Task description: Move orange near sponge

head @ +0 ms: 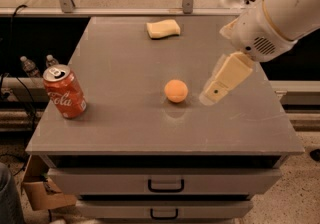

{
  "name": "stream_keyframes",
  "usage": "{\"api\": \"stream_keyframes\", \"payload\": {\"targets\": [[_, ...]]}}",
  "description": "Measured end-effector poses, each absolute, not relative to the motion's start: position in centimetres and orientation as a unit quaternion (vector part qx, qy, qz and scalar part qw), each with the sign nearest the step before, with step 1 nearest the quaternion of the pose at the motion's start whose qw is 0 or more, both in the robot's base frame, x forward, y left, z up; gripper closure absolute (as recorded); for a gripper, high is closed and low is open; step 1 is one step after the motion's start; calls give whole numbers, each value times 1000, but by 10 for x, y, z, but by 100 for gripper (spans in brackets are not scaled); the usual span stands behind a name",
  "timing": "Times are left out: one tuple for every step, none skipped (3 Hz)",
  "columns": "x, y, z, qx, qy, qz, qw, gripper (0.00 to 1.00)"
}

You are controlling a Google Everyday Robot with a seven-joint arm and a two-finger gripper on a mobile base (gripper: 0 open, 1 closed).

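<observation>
The orange (176,90) sits on the grey table top (115,68), a little right of the middle. The pale yellow sponge (163,28) lies flat near the table's far edge, well behind the orange. My cream-coloured gripper (214,92) reaches in from the upper right on a thick white arm (280,13). It points down and left. Its tip hangs just to the right of the orange, a short gap away, not touching it, and it holds nothing.
A red Coca-Cola can (64,91) stands upright near the table's left front edge. The table has drawers (165,184) below its front. Water bottles (30,66) stand on the floor at the left. A metal rail (125,3) runs behind the table.
</observation>
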State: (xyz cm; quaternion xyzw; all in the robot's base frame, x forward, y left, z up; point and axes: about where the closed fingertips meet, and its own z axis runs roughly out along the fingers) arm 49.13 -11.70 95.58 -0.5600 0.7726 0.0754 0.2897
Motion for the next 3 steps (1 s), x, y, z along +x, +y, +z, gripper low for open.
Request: {"api": "stream_keyframes", "payload": {"targets": [[505, -83, 915, -556, 770, 140, 280, 0], [505, -83, 915, -556, 770, 140, 280, 0], [516, -86, 906, -556, 765, 139, 293, 0]]}}
